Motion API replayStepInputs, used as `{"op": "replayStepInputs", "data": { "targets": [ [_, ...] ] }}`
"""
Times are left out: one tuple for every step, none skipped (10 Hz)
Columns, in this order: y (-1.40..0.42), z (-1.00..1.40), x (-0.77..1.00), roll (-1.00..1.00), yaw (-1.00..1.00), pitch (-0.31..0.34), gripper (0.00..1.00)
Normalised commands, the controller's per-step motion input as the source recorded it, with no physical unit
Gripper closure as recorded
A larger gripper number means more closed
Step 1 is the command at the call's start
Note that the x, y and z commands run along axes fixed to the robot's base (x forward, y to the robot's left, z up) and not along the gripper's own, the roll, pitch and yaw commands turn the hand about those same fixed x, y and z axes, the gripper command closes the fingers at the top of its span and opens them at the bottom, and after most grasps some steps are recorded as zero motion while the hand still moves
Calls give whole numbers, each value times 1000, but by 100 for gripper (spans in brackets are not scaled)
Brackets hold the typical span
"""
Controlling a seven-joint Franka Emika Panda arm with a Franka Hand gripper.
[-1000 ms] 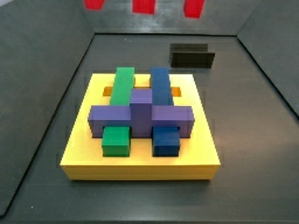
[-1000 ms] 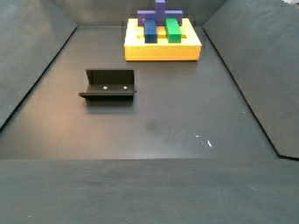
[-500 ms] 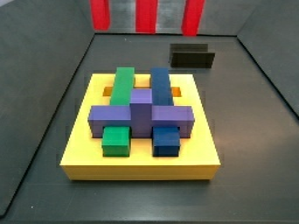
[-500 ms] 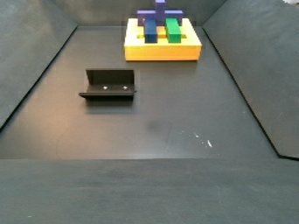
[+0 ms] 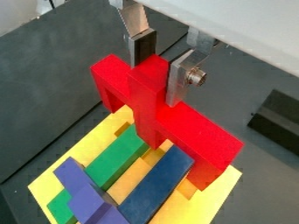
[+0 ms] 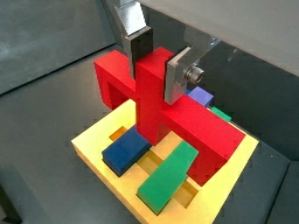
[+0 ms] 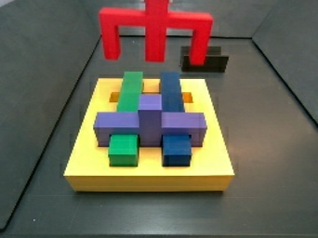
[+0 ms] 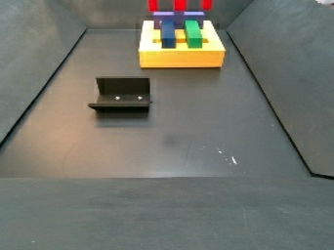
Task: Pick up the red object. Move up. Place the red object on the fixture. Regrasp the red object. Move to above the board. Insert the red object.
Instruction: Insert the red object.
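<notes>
Clamped on the stem of the red object (image 5: 158, 109): gripper (image 5: 162, 61), directly above the board (image 7: 87, 153). Hanging over the far end, clear of the blocks, 3 legs down, cross bar spanning the green and blue bars.

Both wrist views look steeply down past the tool (image 5: 160, 59) (image 6: 156, 59), close over the board (image 5: 59, 179) (image 6: 100, 150). One side view sits near the board (image 7: 149, 172); another views the board (image 8: 182, 59) from far across the floor, beyond the fixture (image 8: 121, 96).
</notes>
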Motion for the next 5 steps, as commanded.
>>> {"op": "replayStepInputs", "data": {
  "targets": [
    [-149,-557,0,361,117,-97,100],
    [-103,-540,-89,376,146,-110,100],
    [-120,-377,0,404,246,-116,100],
    [-111,-263,0,323,191,-103,100],
    [-49,-237,-49,150,0,-91,100]
  ]
}}
